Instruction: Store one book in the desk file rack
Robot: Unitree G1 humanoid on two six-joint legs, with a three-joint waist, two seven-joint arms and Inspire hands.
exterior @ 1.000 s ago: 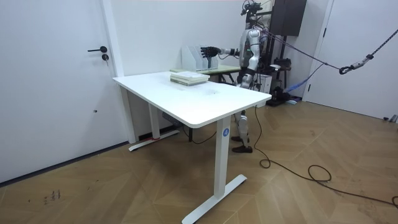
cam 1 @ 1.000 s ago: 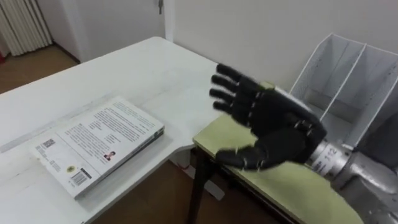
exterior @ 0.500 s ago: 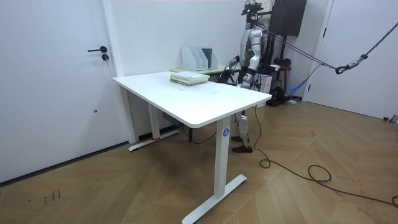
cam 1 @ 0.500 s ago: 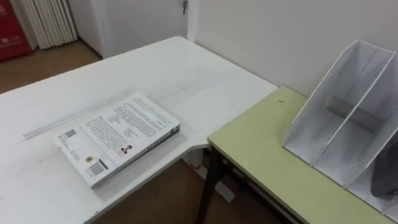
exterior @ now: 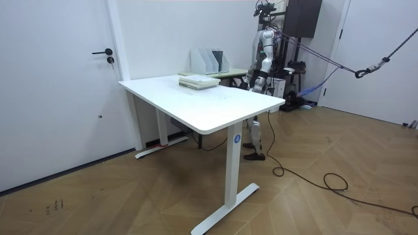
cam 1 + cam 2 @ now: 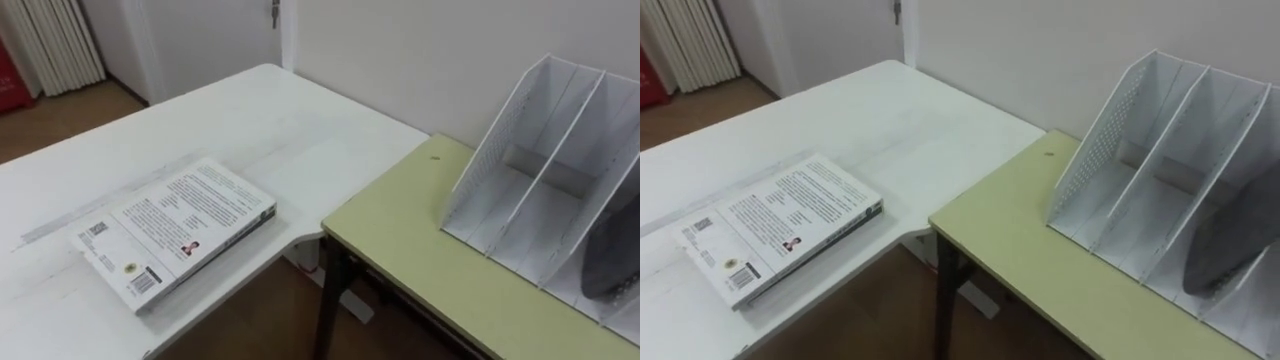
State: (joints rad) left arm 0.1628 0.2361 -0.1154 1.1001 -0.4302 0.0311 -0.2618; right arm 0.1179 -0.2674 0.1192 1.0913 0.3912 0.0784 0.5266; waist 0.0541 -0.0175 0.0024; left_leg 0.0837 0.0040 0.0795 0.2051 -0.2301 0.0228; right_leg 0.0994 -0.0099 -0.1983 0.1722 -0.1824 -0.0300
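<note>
A white-covered book [image 6: 176,231] lies flat, back cover up, near the corner of the white table [image 6: 250,120]. The white file rack [image 6: 540,170] stands on the green desk [image 6: 420,255] against the wall, its slots facing me. A dark flat thing [image 6: 1230,240], seemingly a book, leans in the rightmost slot in sight. In the room view I stand behind the white table, beside the green desk, facing the rack [image 5: 210,59]. My right hand [image 5: 249,79] hangs low at my side, too small to read.
Wooden floor [image 6: 260,310] shows in front of where the white table meets the green desk. The wall runs close behind the rack. A door [image 5: 59,85] and open floor lie on the room view's left.
One second ago my right hand was stretched open over the green desk before the rack. It has dropped out of the eye views, the arm lowered to my side. The camera shifted slightly.
</note>
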